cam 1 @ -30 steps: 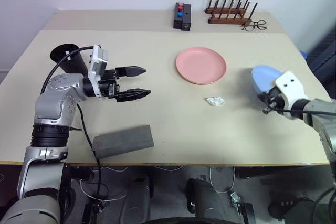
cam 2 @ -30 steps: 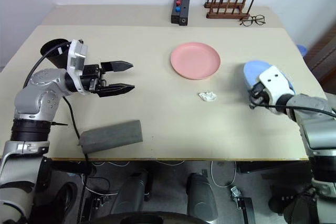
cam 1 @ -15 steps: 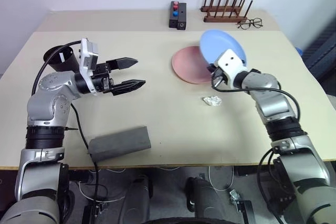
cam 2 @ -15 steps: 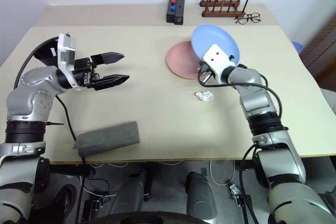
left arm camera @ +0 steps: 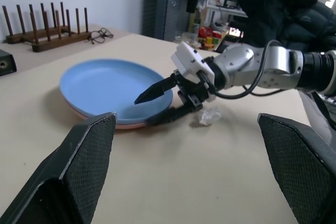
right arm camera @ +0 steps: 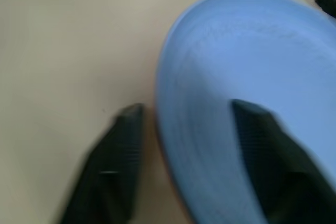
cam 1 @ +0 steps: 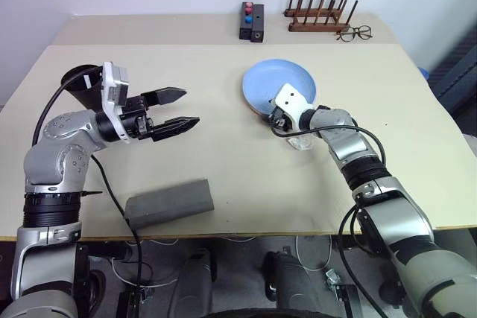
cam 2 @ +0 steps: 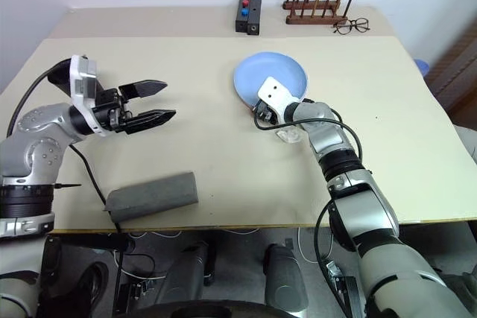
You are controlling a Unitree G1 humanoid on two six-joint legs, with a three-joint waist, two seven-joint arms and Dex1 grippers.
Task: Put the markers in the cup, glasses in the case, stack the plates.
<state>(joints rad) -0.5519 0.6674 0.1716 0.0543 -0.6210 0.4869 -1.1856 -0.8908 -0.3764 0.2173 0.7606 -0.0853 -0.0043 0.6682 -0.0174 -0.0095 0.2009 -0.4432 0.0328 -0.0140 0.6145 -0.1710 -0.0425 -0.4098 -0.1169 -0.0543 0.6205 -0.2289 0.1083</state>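
Note:
The light blue plate (cam 1: 282, 86) lies on the salmon pink plate (left arm camera: 124, 125), whose rim peeks out underneath. My right gripper (left arm camera: 143, 112) is open at the blue plate's near rim, one finger over the plate and one below the stack's edge. My left gripper (cam 1: 183, 108) hangs open and empty above the table's left side, pointing towards the plates. The dark cup (cam 1: 80, 80) stands behind its wrist. The grey case (cam 1: 170, 200) lies closed near the front edge. The markers are out of view.
A crumpled white scrap (cam 1: 302, 141) lies just beside my right wrist. At the back stand a small black box with red and blue knobs (cam 1: 250, 21), a wooden peg rack (cam 1: 320, 14) and clear-lens spectacles (cam 1: 356, 33). A person in a dark jacket (left arm camera: 286, 9) sits beyond the table's right side.
My right arm swung the blue plate from the table's right edge over to the pink plate, laid it on top, and its gripper opened. The left gripper hardly moved.

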